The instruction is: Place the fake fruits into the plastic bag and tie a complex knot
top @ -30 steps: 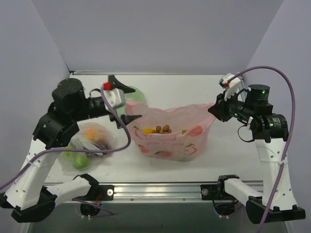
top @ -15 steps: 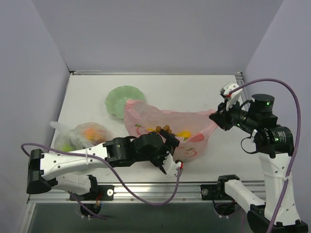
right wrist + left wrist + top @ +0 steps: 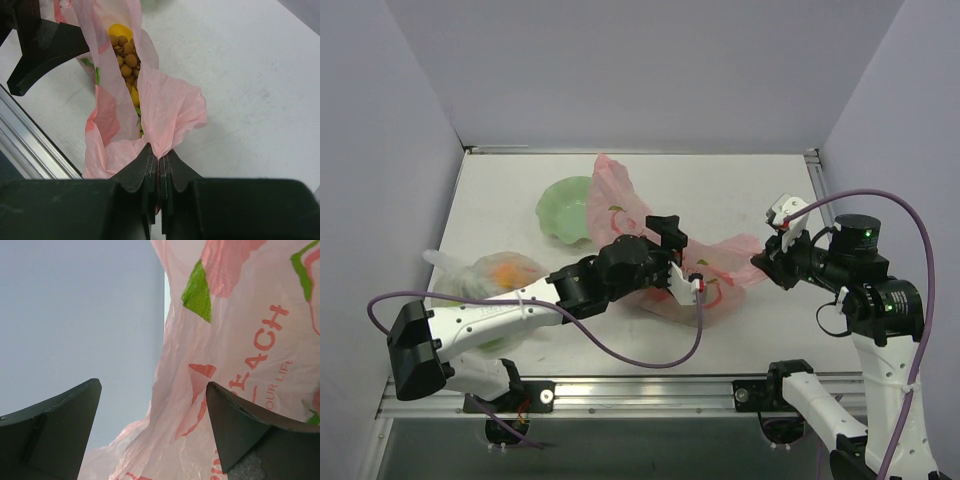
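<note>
The pink plastic bag (image 3: 620,205) lies across the middle of the table, its left end raised toward the back. My right gripper (image 3: 767,262) is shut on the bag's right end (image 3: 170,107). Inside the bag (image 3: 107,115), the right wrist view shows the brown grape bunch (image 3: 126,55) and the yellow citrus (image 3: 120,31). My left gripper (image 3: 673,255) stands open at the bag's middle, its fingers wide apart. In the left wrist view the printed film (image 3: 240,355) hangs between those fingers (image 3: 250,435), nearer the right one. The other fake fruits are hidden.
A clear bag of fruits (image 3: 495,278) sits at the left, under the left arm. A green bowl (image 3: 563,207) lies behind the pink bag's left end. A metal rail (image 3: 650,385) runs along the near table edge.
My left gripper has moved from the bag's left end to its middle, still open. The bag's left end has lifted toward the back. The right gripper kept its hold.
</note>
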